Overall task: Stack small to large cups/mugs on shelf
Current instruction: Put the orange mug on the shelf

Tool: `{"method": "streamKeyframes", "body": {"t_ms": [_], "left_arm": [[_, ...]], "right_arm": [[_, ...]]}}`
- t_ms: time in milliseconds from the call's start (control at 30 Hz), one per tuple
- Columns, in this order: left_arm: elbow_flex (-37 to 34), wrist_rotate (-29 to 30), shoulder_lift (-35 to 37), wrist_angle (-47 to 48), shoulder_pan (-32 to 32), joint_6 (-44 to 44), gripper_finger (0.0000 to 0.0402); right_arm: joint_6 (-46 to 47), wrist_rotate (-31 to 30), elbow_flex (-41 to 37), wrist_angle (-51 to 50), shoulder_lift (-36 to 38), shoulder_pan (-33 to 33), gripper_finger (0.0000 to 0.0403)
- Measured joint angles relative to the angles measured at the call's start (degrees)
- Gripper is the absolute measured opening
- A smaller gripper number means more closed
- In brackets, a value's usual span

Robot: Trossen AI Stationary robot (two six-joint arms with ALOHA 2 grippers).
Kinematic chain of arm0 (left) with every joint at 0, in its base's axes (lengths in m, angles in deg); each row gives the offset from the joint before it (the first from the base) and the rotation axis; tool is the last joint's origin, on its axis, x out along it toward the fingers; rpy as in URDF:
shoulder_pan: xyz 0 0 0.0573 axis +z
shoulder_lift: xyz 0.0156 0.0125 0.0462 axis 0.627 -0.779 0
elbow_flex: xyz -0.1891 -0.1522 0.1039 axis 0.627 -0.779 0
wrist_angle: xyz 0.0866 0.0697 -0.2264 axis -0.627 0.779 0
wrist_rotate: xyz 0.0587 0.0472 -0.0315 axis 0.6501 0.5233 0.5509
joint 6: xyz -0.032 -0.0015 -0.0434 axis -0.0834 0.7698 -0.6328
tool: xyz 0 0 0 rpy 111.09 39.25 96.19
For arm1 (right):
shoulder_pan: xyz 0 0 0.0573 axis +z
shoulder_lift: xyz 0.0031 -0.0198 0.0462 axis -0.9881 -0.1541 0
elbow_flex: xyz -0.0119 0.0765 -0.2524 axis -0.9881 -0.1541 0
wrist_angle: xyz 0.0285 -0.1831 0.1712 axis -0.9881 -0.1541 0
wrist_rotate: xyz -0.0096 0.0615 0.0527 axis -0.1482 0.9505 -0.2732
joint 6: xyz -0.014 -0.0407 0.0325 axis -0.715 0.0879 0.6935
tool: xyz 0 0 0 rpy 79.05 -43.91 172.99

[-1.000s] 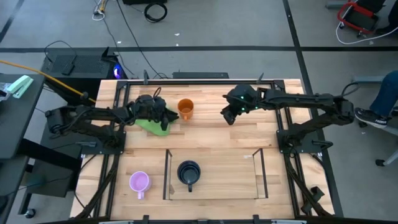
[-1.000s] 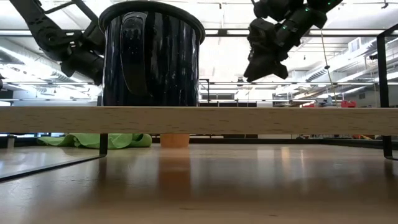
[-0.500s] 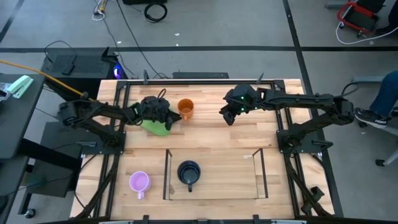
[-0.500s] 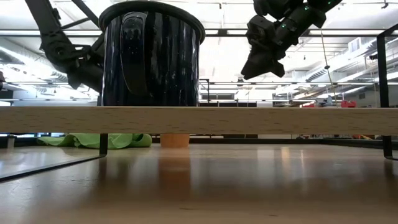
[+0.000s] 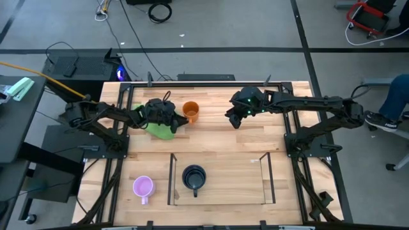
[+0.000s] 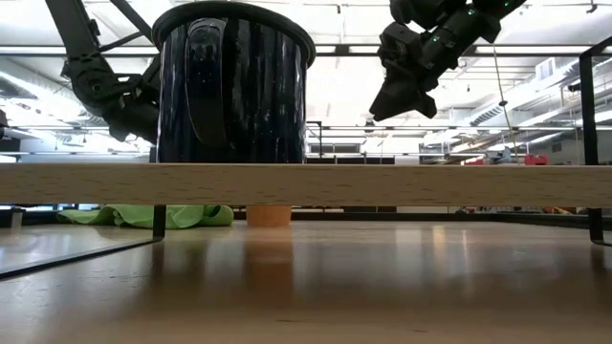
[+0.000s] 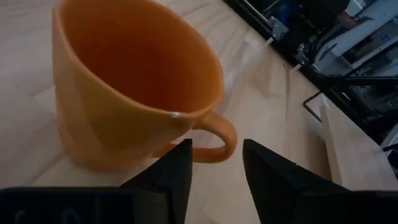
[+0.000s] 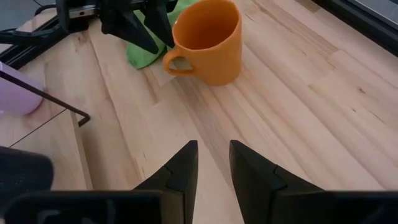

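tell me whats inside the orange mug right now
Nothing that shows: the orange ceramic handled mug stands upright on the light wooden table, and its inner wall looks bare in the left wrist view. Its rim hides the bottom. The left hand is open at its handle.

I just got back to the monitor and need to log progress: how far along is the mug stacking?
Done: the black mug stands on the shelf. In hand: the left claw, open, is at the orange mug's handle, not yet gripping. The right claw hovers open over the table. Left: the orange mug and the purple mug, which sits outside the shelf.
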Motion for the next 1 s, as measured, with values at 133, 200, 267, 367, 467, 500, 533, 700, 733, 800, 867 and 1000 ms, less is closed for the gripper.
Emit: {"method": "streamKeyframes", "body": {"t_ms": [133,200,267,367,467,500,533,700,733,800,867,1000], "left_arm": [[0.36,-0.02,0.0,-0.87,-0.01,-0.39,0.0149],[0.65,0.0,0.0,-0.37,-0.38,-0.42,0.0151],[1.29,-0.01,0.0,-0.36,-0.85,-0.42,0.0152],[1.78,-0.12,0.0,0.25,-1.23,-0.71,0.0151],[2.28,-0.12,0.0,1.67,-1.36,-1.22,0.0147],[2.29,-0.07,0.0,2.36,-1.36,-1.31,0.0147],[2.29,-0.05,0.0,3.02,-1.36,-1.44,0.0147],[2.27,-0.05,0.0,3.38,-1.38,-2.87,0.0153],[2.27,-0.03,0.0,3.4,-1.38,-2.96,0.0153],[2.27,-0.01,0.0,3.46,-1.38,-3.16,0.0152],[2.27,0.0,0.0,3.43,-1.38,-3.75,0.0151],[2.27,0.0,-0.24,3.26,-1.51,-4.76,0.0153]], "right_arm": [[-0.56,-0.01,0.0,0.23,0.0,0.0,0.0099],[-0.56,-0.01,0.0,0.24,0.0,0.0,0.0099],[-0.56,-0.01,0.0,0.26,-0.02,0.0,0.0099],[-0.56,-0.01,0.02,0.43,-0.02,0.0,0.0099],[-0.54,-0.01,0.02,0.42,-0.02,0.0,0.0099],[-0.56,0.0,0.02,0.4,-0.02,0.0,0.0099],[-0.54,-0.01,0.02,0.39,-0.02,0.0,0.0099],[-0.54,0.02,0.02,0.42,-0.02,0.0,0.0099],[-0.55,0.02,0.04,0.44,-0.02,0.0,0.0099],[-0.56,0.02,0.04,0.5,-0.02,0.0,0.0099],[-0.54,0.02,0.04,0.58,-0.02,0.0,0.0099],[-0.56,0.02,0.04,0.68,-0.02,0.0,0.0099]]}}
